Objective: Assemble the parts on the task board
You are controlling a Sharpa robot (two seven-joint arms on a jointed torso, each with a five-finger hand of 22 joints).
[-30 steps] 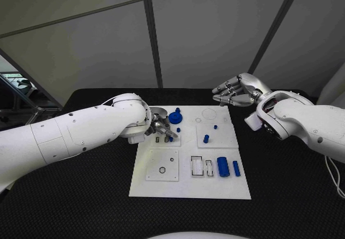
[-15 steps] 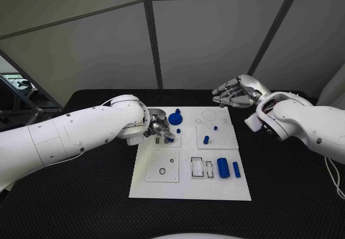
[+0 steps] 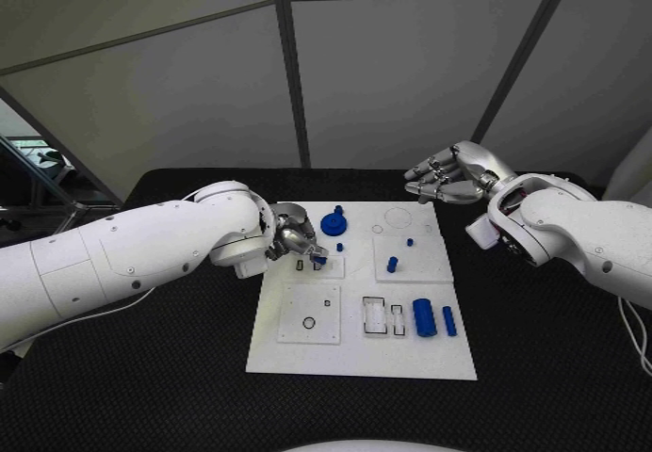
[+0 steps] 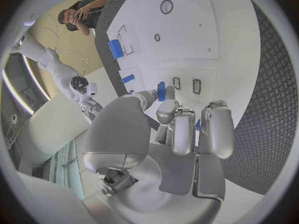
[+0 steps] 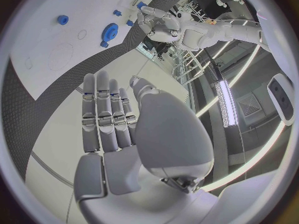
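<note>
Left hand pinching small blue part, I think; is still well above slots on board, so insertion looks yet to come. Right hand unchanged, open, empty, hovering past board's far edge.

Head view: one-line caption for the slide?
Left hand holds a small blue part over the white task board; right hand hovers empty beyond its far edge.

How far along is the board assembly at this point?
Done: the blue gear and a few small pegs appear to stand on the task board. In hand: the left hand pinches a small blue part over rectangular slots. Left: two blue cylinders lie loose; the right hand holds nothing.
</note>
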